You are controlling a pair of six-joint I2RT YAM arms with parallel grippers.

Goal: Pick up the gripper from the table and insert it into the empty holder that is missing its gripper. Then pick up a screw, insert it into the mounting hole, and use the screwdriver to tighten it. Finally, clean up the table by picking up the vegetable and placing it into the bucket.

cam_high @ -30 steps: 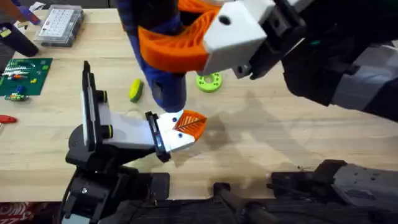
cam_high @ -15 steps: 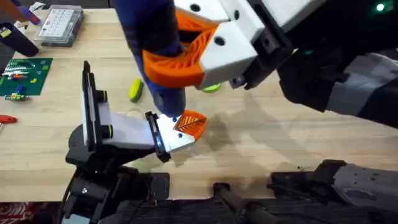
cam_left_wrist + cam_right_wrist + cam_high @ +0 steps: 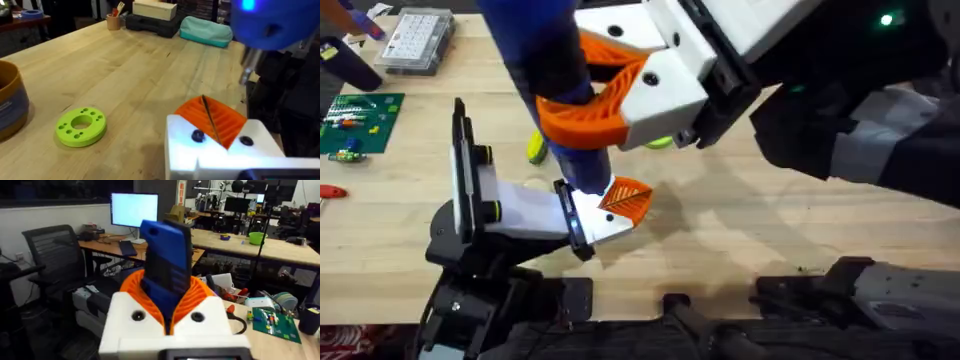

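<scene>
Two arms split the work: the right gripper [image 3: 605, 95], its orange ribbed pads clamped on the thick bright-blue cylindrical screwdriver [image 3: 555, 70], holds the tool upright with its tip down over the white wedge-shaped plastic holder [image 3: 595, 222], presumably to drive the mounting screw. Seated in that holder, the small orange ribbed triangular gripper [image 3: 628, 199] points toward 2 o'clock, while the yellow-and-green toy vegetable [image 3: 536, 148] waits at 10 o'clock; the left gripper [image 3: 220, 150] is clenched.
</scene>
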